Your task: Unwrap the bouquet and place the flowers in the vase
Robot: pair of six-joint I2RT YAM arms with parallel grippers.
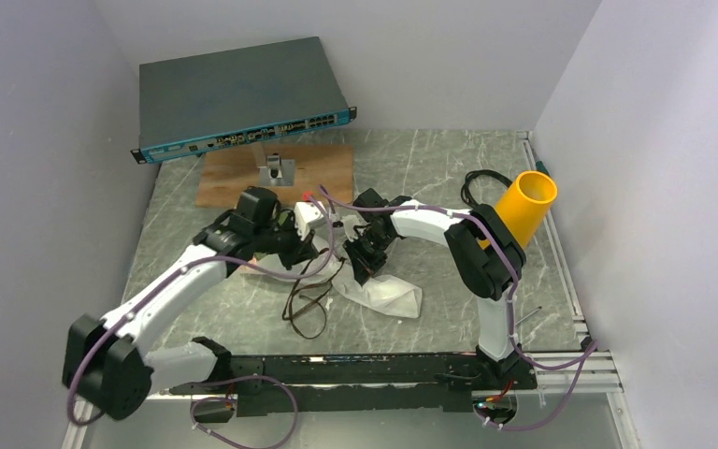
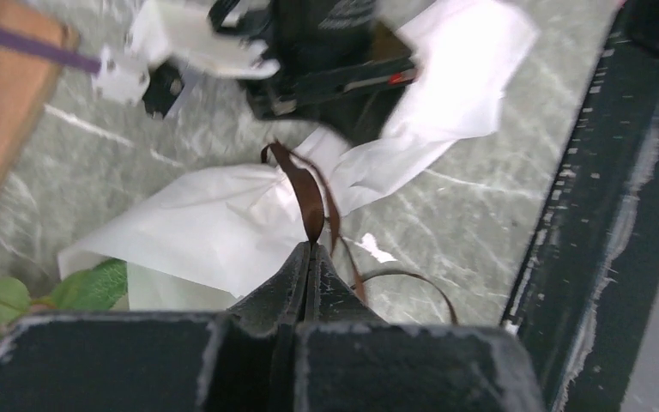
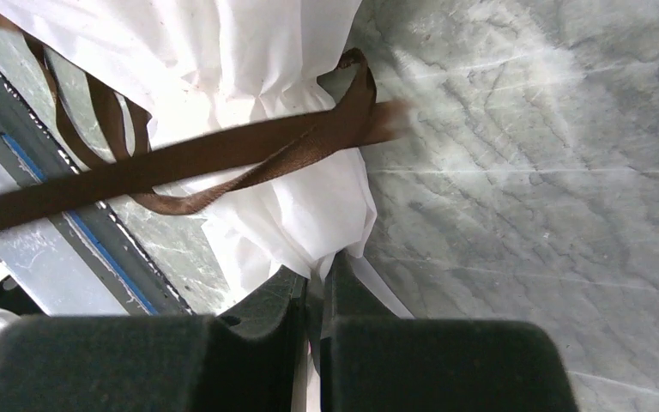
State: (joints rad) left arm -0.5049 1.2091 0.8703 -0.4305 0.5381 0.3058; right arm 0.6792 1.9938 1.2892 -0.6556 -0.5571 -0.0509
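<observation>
My left gripper (image 2: 311, 251) is clamped on the ribbon (image 2: 306, 190), which loops just ahead of its tips. My right gripper (image 3: 319, 273) pinches the paper (image 3: 257, 69) of the bouquet (image 1: 383, 295) lying beneath both. I see the vase (image 1: 526, 208) well apart, off to the right gripper's right.

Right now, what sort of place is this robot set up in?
Probably a lab test cell: plain white walls box in a marble-patterned table, a network switch sits at the back, and a black mounting rail lines the near edge.
</observation>
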